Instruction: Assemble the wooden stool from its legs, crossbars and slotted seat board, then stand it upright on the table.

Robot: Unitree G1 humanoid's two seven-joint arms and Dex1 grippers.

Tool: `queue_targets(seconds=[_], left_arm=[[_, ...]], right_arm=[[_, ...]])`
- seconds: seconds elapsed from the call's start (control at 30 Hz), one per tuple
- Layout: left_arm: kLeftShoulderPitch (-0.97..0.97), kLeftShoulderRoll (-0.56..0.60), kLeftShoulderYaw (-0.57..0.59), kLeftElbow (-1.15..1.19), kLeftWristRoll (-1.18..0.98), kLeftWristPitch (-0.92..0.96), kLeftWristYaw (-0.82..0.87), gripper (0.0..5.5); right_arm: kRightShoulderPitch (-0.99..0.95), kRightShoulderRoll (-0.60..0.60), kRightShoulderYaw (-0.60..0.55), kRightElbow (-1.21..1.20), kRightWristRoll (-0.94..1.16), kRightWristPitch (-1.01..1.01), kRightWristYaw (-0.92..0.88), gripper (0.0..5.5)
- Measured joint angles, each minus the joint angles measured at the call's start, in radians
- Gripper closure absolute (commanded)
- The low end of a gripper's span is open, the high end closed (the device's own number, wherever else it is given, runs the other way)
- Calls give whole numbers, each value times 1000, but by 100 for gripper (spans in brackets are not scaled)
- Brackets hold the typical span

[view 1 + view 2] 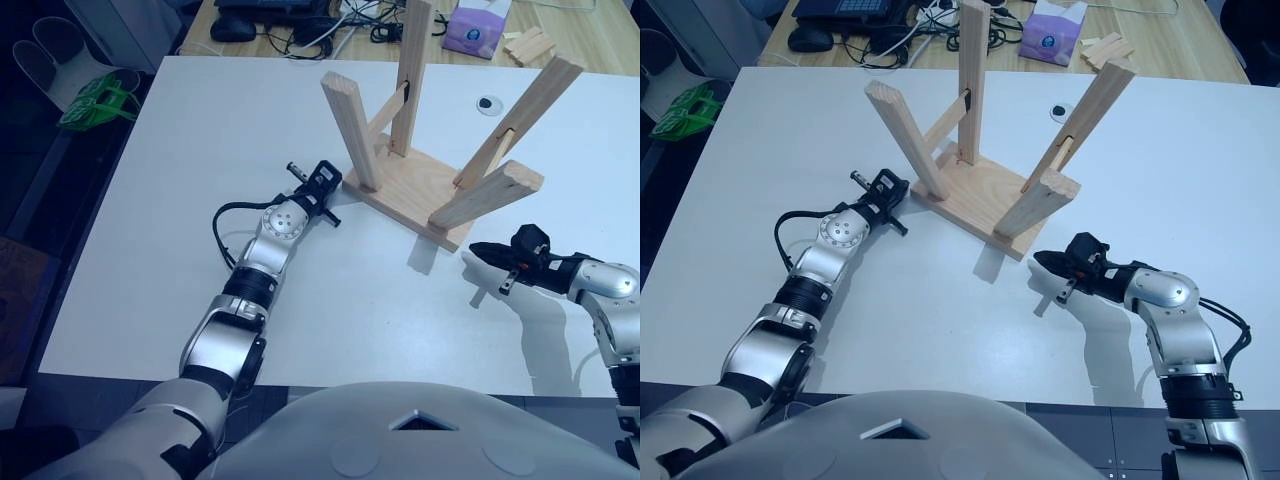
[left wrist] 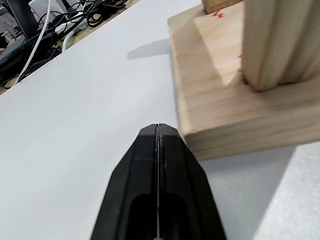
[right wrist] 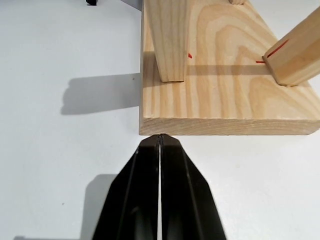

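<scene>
head view: the stool [image 1: 533,100] is upside down on the white surface [image 1: 200,130]. its seat board [image 1: 410,195] lies flat and its four legs [image 1: 352,130] stick up. the left arm [image 1: 270,240] lies low and stretched out, its tip just beside the board's left corner. the right arm [image 1: 605,285] bends in low, its tip near the board's front corner.

left wrist view: the left jaws are pressed together, holding nothing, just beside the board's edge.

right wrist view: the right jaws are pressed together, empty, tip right at the board's side.
</scene>
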Motion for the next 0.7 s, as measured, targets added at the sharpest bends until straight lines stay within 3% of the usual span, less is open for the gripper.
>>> queue_targets(seconds=[0.23, 0.47, 0.7], left_arm=[[77, 48, -12, -118, -17, 6, -121, 548], [252, 74, -64, -402, -38, 114, -206, 548], [258, 56, -87, -437, -38, 159, -216, 548]], right_arm=[[-11, -1, 4, 10, -8, 0, -14, 550], [-9, -48, -36, 95, -8, -21, 11, 550], [-38, -84, -77, 250, -28, -91, 26, 550]])
